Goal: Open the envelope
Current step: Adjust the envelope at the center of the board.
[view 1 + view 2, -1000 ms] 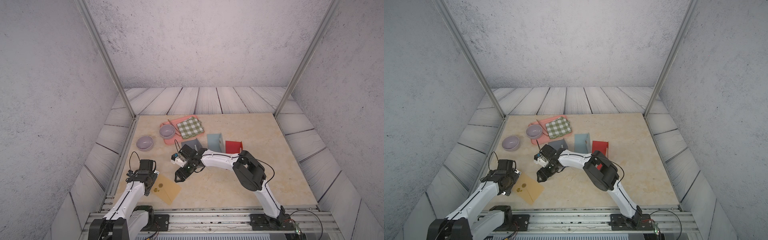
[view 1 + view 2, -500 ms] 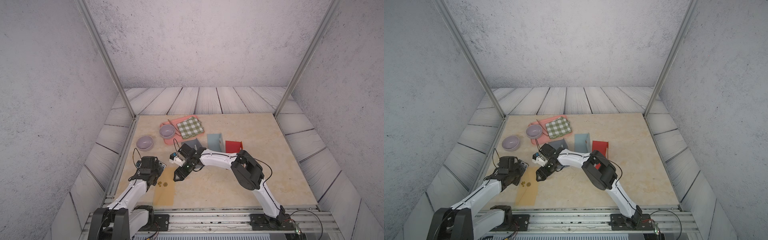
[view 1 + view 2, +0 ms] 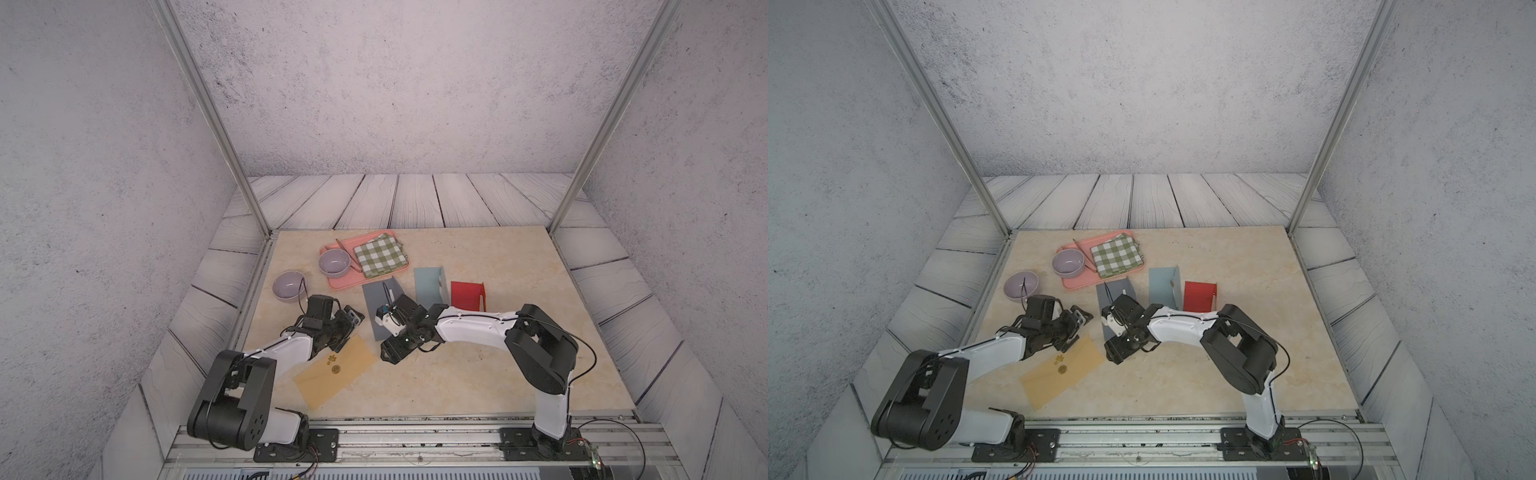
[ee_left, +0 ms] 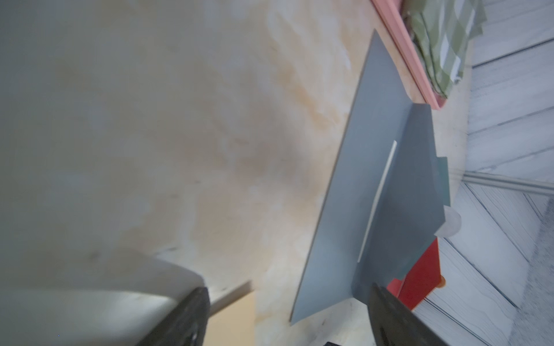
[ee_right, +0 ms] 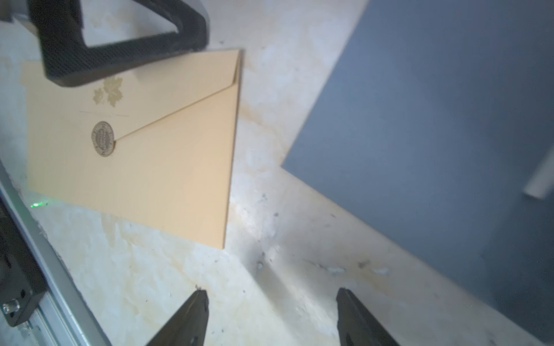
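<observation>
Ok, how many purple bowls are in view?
2. One bowl sits on the pink tray beside the checked cloth; the second bowl stands on the table just off that tray. None looks hidden.

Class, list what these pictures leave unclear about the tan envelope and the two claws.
Right wrist view: a finger of the left claw covers part of one edge of the envelope; touching or hovering, cannot tell.
Seal lettering: too blurred there.
Left wrist view: a blurred pale shape fills the lower left corner; the frame edge cuts off the envelope.
Right claw: only fingertips show, right wrist view.
</observation>
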### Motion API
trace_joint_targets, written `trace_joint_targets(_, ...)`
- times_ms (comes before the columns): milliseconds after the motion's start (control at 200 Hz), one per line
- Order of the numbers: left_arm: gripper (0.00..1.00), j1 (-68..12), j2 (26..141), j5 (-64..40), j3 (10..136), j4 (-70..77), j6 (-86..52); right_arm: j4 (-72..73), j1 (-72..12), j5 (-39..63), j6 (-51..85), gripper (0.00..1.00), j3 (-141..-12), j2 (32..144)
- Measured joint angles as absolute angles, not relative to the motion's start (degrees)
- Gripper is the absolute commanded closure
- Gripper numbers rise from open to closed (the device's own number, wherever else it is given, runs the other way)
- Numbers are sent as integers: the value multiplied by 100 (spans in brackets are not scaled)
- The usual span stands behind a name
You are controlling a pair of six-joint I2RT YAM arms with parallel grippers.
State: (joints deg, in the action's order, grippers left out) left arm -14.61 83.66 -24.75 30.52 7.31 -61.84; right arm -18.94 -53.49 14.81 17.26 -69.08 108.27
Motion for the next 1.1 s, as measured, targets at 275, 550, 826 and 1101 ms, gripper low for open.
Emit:
trace_joint_targets(275,16,-1750,8479,-2985,3321,362,-5909,-1118,-5221,1387,1999,29,-6536,10466)
trace_joint_targets(550,13,-1619,6928,-1166,3553,-2421,-5660,-967,-5221,1570,2051,28,-6735,10503)
trace_joint_targets(826,6,-1518,6217,279,3992,-4152,-5813,-1328,-5256,2281,1861,27,-7957,11347)
trace_joint_targets(1101,0,-1507,5157,563,2714,-4491,-6801,-1695,-5341,2700,1813,27,-8388,11917)
